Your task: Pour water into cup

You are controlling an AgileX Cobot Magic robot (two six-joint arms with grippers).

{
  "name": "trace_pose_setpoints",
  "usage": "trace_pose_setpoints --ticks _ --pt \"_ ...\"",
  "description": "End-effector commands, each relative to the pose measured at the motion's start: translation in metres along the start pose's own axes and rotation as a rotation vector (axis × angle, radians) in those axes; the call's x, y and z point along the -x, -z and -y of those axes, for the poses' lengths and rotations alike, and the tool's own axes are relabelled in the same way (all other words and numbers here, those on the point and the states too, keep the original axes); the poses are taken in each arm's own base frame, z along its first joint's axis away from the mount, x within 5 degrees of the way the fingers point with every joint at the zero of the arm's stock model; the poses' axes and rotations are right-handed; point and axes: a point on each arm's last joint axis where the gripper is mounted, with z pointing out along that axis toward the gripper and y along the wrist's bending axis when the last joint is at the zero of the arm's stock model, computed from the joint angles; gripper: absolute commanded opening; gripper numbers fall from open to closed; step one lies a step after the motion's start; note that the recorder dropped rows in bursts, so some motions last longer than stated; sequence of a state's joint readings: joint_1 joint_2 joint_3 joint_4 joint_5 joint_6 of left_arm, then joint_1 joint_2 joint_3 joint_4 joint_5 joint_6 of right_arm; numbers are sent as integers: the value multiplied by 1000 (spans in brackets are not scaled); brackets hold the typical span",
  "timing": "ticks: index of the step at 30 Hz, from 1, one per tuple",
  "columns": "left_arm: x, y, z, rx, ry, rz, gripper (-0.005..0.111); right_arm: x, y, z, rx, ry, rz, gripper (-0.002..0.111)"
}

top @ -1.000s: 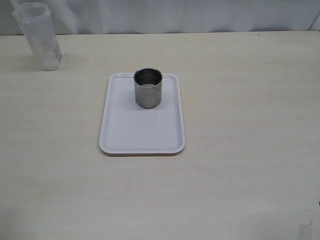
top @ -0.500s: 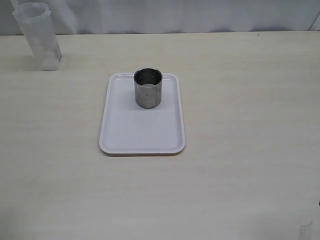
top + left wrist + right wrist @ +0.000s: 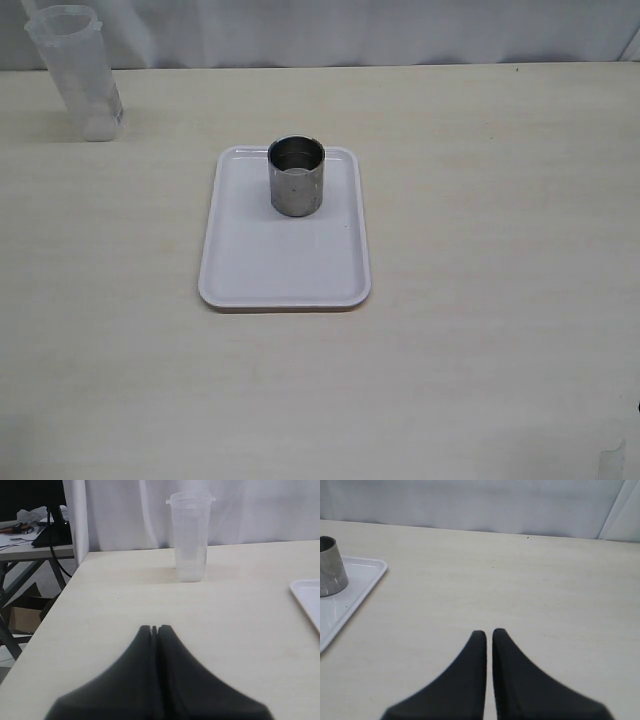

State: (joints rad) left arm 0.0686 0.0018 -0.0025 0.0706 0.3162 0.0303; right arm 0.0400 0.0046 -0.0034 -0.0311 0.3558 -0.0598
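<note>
The steel cup (image 3: 296,176) stands upright at the far end of a white tray (image 3: 285,265) in the middle of the table; part of it shows in the right wrist view (image 3: 331,566). A tall translucent plastic beaker (image 3: 77,72) stands at the far left corner, also seen in the left wrist view (image 3: 190,536); the water in it shows as a faint clear layer near the bottom (image 3: 190,569). My left gripper (image 3: 154,628) is shut and empty, well short of the beaker. My right gripper (image 3: 489,632) is shut and empty, off to the side of the tray. Neither gripper shows in the exterior view.
The table's left edge (image 3: 60,592) drops off beside the beaker, with a desk and clutter (image 3: 30,530) beyond it. A white curtain (image 3: 350,30) backs the table. The tray's corner (image 3: 307,600) shows in the left wrist view.
</note>
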Motion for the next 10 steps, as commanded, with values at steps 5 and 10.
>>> trace_pose_setpoints --ticks 5,10 --pt "0 0 0 0 6 5 0 -1 0 0 -4 0 3 4" --pt "0 0 0 0 6 5 0 -1 0 0 -4 0 3 4"
